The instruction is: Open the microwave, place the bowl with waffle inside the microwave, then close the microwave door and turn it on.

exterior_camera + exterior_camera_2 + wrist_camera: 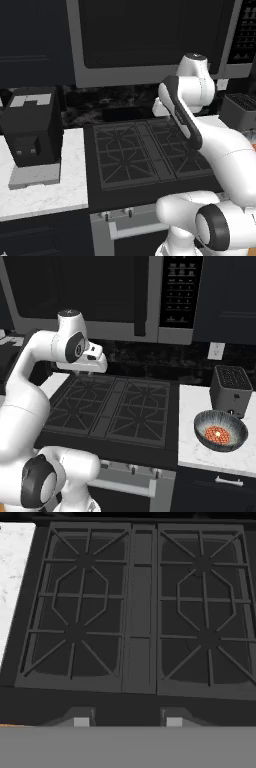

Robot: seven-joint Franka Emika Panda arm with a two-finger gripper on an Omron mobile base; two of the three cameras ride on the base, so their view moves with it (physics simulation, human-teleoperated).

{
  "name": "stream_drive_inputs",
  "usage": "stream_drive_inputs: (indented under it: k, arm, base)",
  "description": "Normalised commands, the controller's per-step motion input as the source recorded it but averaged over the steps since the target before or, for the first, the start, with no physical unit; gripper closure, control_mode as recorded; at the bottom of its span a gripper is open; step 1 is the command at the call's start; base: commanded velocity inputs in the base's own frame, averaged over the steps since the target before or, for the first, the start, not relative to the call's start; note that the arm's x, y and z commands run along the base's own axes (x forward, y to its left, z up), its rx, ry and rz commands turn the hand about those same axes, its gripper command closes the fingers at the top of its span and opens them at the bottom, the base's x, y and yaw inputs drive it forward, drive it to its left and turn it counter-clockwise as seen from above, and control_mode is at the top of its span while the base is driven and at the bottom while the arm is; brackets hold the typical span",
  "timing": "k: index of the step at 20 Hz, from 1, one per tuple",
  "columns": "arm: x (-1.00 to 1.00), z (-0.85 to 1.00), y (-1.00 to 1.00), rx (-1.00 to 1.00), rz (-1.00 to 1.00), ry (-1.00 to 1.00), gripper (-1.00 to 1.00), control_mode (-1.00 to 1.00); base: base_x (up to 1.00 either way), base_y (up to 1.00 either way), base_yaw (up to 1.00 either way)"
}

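Nothing of the task looks done yet. The microwave (100,296) hangs above the stove (115,406) with its door (150,35) closed flat against the frame; the black bar handle (140,296) runs down the door's right edge, beside the keypad strip (180,291). The bowl with waffle (220,430) sits on the white tabletop (200,456) to the right of the stove, near the tabletop's front edge and just in front of the toaster (230,387). Opening the door, carrying the bowl in, closing the door and starting the oven are all still to do.

The hand (125,721) hangs over the back half of the stove, pointing down at the grates. Its two fingertips (81,721) stand well apart with nothing between them, so it is released and empty.

For room to move: the space between the stove top and the underside of the microwave is free, and the handle is up and to the right of the hand with nothing in the way. I judge that the toaster close behind the bowl leaves the front and left of the bowl as the easier sides to approach. A coffee machine (32,127) stands on the left tabletop, well apart from the work.
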Motion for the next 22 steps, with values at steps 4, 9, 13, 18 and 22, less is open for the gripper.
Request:
stream_drive_inputs:
  k: [4,9,13,18,22]
  arm:
    - [-0.35,0.09,-0.04,0.00,0.00,-0.25,-1.00,-1.00]
    - [-0.16,0.57,-0.52,0.12,0.00,-0.91,-1.00,-1.00]
    - [0.12,0.58,-0.76,0.20,0.00,-0.84,-1.00,-1.00]
    - [0.61,1.00,-0.99,0.30,0.00,-0.40,-1.00,-1.00]
    - [0.65,0.41,-0.58,0.19,-0.01,-0.04,-1.00,-1.00]
  base:
    - [0.00,0.00,0.00]
    - [0.00,0.00,0.00]
    - [0.00,0.00,0.00]
    - [0.00,0.00,0.00]
    - [0.00,0.00,0.00]
